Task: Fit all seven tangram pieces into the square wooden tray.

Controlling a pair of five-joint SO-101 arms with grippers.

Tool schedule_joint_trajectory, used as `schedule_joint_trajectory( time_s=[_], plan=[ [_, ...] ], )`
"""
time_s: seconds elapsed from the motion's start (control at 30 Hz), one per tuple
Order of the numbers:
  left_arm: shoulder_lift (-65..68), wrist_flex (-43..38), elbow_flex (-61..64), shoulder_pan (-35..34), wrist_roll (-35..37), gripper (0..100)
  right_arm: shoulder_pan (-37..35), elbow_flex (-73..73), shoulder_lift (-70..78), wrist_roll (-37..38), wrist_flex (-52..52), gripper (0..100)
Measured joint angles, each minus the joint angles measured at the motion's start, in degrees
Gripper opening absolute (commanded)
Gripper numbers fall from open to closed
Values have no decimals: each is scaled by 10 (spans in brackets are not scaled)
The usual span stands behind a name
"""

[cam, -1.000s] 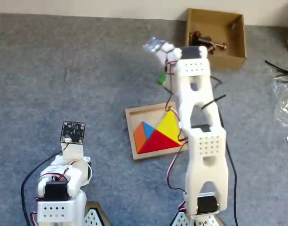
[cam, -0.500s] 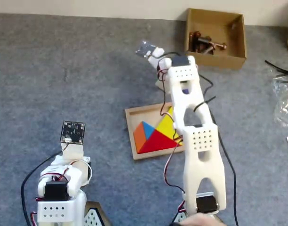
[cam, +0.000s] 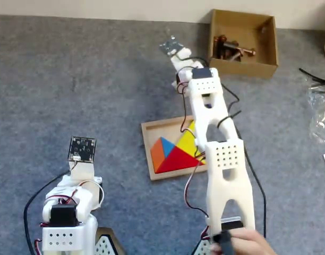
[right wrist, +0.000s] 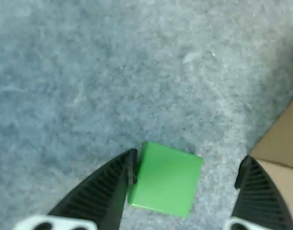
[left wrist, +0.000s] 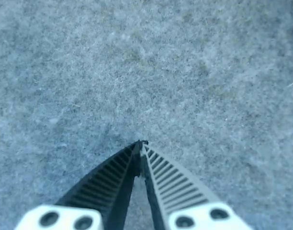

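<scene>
The square wooden tray (cam: pixel 148 139) lies mid-table with blue (cam: pixel 166 145), orange (cam: pixel 158 157), red (cam: pixel 177 158) and yellow (cam: pixel 190 141) pieces in it. My right arm (cam: pixel 207 114) stretches over the tray's right side to the carpet beyond it. A green square piece (right wrist: pixel 166 178) lies flat on the carpet between the fingers of my open right gripper (right wrist: pixel 188 160). One finger (right wrist: pixel 118 176) touches its edge, the other stands apart. My left gripper (left wrist: pixel 140 143) is shut on nothing above bare carpet, near the table's front left (cam: pixel 82 149).
A cardboard box (cam: pixel 270 43) with metal parts stands at the back right. A tan corner (right wrist: pixel 283 143) lies beside the green piece; I cannot tell whether it is tray or box. Clear plastic (cam: pixel 322 114) and cables lie at the right edge.
My right arm has swung left, and its wrist has turned so the camera end points further back. The left arm has not moved.
</scene>
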Motion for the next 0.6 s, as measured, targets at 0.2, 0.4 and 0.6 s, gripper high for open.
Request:
schedule_joint_trajectory(
  time_s=[0.2, 0.4, 0.6],
  plan=[
    [0, 0, 0, 0, 0, 7, 34, 0, 0, -89, -2, 315],
    [0, 0, 0, 0, 0, 7, 62, 0, 0, -117, -5, 315],
    [0, 0, 0, 0, 0, 7, 62, -1, 17, -117, -5, 315]
  ],
)
